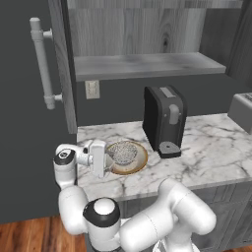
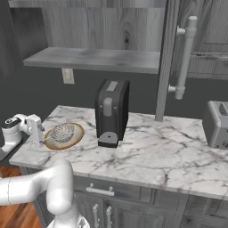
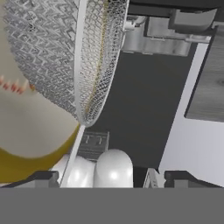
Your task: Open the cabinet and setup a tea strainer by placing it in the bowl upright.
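Strainer [image 1: 124, 152] sits in the bowl [image 1: 141, 161], mesh dome showing above the rim, on the marble counter [image 1: 206, 147] at its left end. In the right base view the strainer [image 2: 62, 132] fills most of the bowl [image 2: 78, 133]. In the hand view the strainer [image 3: 65, 57] mesh is very close, upper left, with the cream and tan bowl [image 3: 26, 144] under it.

My gripper [image 1: 109, 160] is turned sideways, hand level with the bowl's left rim, pointing right toward the strainer. Jaws look spread, nothing clamped between them; the strainer is just beside the tips and I can't tell if a tip touches it. From the right base view the gripper [image 2: 42, 137] is at the counter's left edge, just beside the bowl. The arm comes up from the base, elbow bent, forearm low along the counter front, wrist rolled horizontal.

Cabinet [image 1: 142, 34] is open above, door [image 1: 29, 98] swung out at left with its bar handle [image 1: 42, 64], shelf [image 1: 147, 64] bare. A dark coffee machine [image 1: 165, 120] stands just right of the bowl. A toaster [image 2: 217, 124] sits at the far right of the counter.
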{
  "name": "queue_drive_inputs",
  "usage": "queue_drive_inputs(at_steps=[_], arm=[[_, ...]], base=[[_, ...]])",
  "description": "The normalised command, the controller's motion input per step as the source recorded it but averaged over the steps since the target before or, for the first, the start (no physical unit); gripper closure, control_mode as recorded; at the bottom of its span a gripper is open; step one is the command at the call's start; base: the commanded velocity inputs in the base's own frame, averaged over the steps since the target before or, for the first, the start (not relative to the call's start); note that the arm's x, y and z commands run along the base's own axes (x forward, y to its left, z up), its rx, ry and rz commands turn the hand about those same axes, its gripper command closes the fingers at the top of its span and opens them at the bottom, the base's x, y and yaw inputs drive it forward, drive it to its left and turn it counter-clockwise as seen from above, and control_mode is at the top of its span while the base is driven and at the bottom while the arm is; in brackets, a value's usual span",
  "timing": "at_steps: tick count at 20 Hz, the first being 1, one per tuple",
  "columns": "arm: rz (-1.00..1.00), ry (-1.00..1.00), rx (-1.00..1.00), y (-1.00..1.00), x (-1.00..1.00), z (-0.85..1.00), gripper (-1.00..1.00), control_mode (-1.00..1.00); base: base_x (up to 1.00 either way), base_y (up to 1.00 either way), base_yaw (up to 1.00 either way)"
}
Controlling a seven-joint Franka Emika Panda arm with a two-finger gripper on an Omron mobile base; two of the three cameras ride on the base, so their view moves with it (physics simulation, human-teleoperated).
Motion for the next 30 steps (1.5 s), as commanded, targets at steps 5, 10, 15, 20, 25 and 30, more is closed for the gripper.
queue_drive_inputs(at_steps=[5, 10, 15, 20, 25, 30], arm=[[0.0, 0.0, 0.13, 0.0, 0.0, 0.0, -1.0, -1.0], [0.0, 0.0, 0.33, 0.0, -0.01, 0.05, -1.0, -1.0], [0.0, -0.05, 0.44, -0.01, 0.0, 0.01, -1.0, -1.0], [0.0, -0.07, 0.42, -0.02, 0.0, 0.0, -1.0, -1.0], [0.0, -0.12, 0.37, 0.0, 0.0, 0.0, -1.0, -1.0], [0.01, -0.19, 0.27, 0.0, -0.05, 0.03, -1.0, -1.0]], base=[[0.0, 0.0, 0.0], [0.0, 0.0, 0.0], [0.0, 0.0, 0.0], [0.0, 0.0, 0.0], [0.0, 0.0, 0.0], [0.0, 0.0, 0.0]])
